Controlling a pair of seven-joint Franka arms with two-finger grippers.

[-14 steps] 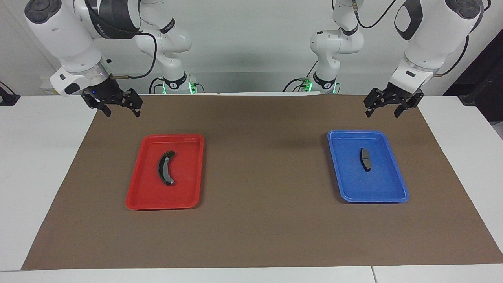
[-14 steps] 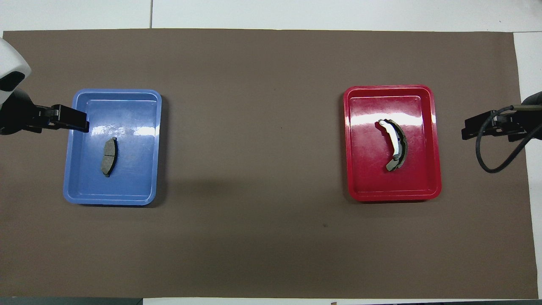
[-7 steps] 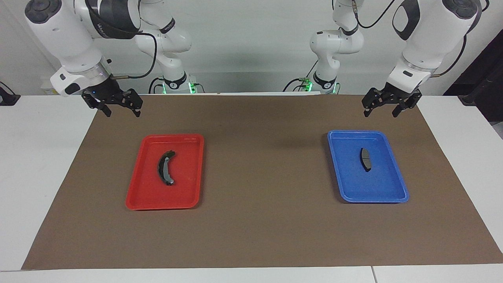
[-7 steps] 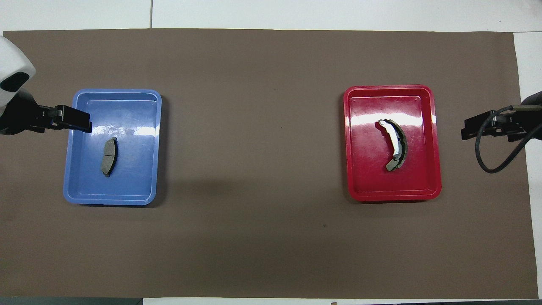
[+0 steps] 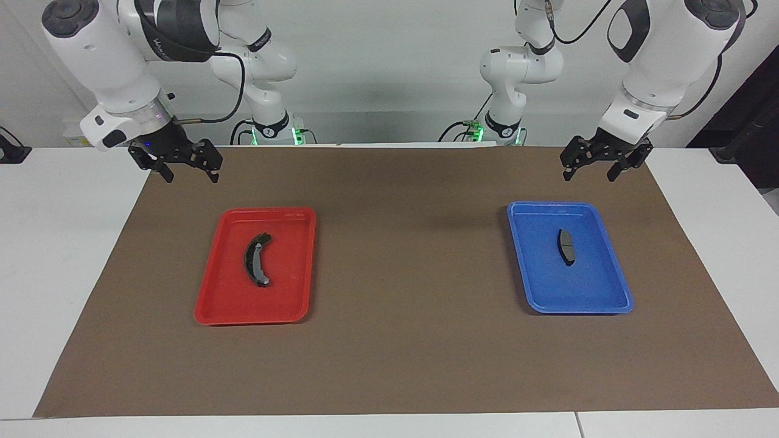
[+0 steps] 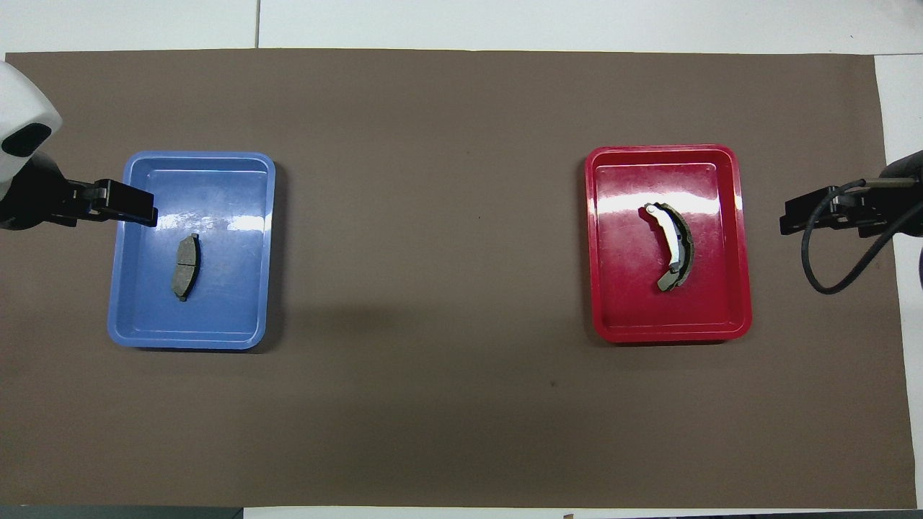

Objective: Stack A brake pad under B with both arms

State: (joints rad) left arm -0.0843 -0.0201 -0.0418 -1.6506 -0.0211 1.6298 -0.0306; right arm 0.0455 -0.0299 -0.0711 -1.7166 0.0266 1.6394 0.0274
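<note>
Blue tray holds A brake pad; red tray holds B. My left claw and right claw hang released, empty, above the surface.

The short gray pad lies flat in the blue tray; the long curved pad lies flat in the red tray.

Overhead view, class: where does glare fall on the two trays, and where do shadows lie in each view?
Overhead view: white glare streaks cross the glossy red plastic tray and the blue plastic tray, above each pad; a soft shadow darkens the brown paper mat beside the blue tray. Facing view: faint shadows lie between the trays, near the robots.
</note>
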